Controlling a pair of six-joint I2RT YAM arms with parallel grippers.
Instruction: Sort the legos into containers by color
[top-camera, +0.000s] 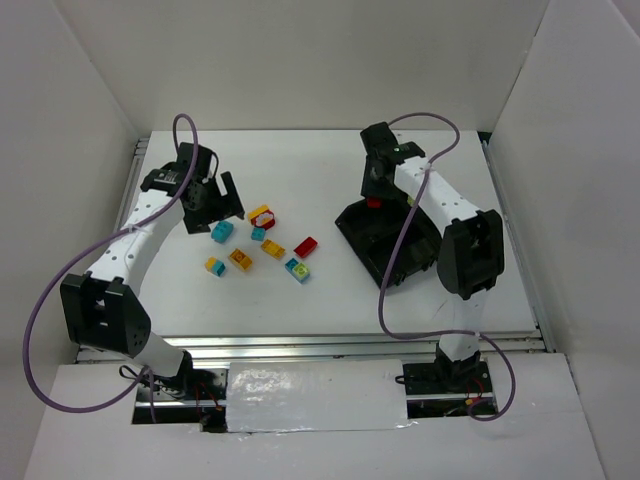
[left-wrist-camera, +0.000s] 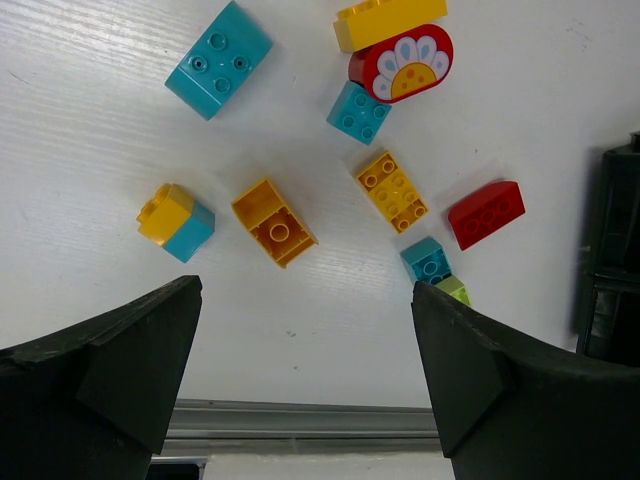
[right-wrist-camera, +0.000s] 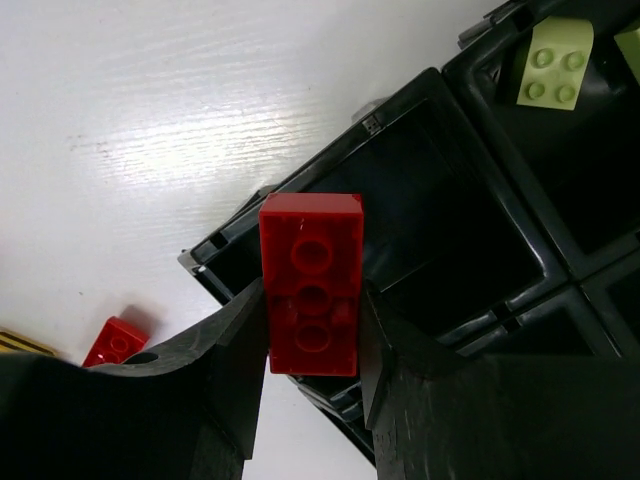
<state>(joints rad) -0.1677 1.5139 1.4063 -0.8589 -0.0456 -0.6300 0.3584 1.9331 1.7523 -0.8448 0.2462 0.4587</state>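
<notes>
My right gripper (top-camera: 375, 193) is shut on a red brick (right-wrist-camera: 311, 285), holding it over the left corner compartment of the black tray (right-wrist-camera: 497, 152). That compartment looks bare. A light green brick (right-wrist-camera: 552, 65) lies in a neighbouring compartment. My left gripper (left-wrist-camera: 305, 300) is open and empty, hovering above the table just short of the loose legos. These are a cyan brick (left-wrist-camera: 218, 58), a yellow-cyan one (left-wrist-camera: 175, 222), an orange one (left-wrist-camera: 274, 222), a yellow one (left-wrist-camera: 392, 190), a red one (left-wrist-camera: 486, 214) and a cyan-green one (left-wrist-camera: 433, 268).
A red rounded piece with a flower print (left-wrist-camera: 400, 62) lies under a yellow brick (left-wrist-camera: 388, 18), next to a small cyan brick (left-wrist-camera: 358, 112). The tray (top-camera: 360, 235) sits right of the pile. White walls enclose the table on three sides; a metal rail (left-wrist-camera: 300, 420) runs along the near edge.
</notes>
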